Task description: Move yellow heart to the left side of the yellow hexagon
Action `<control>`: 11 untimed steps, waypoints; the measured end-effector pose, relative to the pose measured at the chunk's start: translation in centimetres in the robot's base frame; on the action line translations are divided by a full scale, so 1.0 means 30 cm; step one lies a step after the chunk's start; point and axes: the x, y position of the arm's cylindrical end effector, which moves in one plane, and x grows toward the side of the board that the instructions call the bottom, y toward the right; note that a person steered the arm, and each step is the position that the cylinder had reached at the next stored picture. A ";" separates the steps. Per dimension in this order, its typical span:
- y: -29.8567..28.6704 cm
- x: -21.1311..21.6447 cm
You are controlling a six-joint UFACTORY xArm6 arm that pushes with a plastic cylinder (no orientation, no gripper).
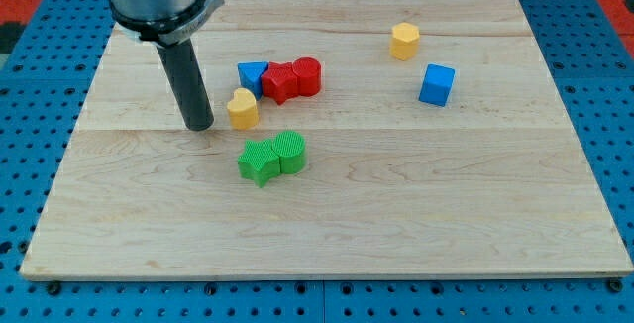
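Note:
The yellow heart (242, 109) lies left of the board's middle. The yellow hexagon (404, 41) lies far off toward the view's upper right. My tip (201, 125) rests on the board just left of the yellow heart, a small gap between them. The rod rises from there to the arm's grey mount at the view's top left.
A blue triangle (253, 74), a red star (279, 82) and a red cylinder (307, 76) sit in a row just above the heart. A green star (260, 161) and green cylinder (290, 152) lie below it. A blue cube (437, 84) lies below-right of the hexagon. The wooden board (327, 224) has blue pegboard around it.

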 end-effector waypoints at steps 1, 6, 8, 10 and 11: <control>0.076 0.013; 0.374 -0.042; 0.574 -0.191; 0.665 -0.319; 0.870 -0.278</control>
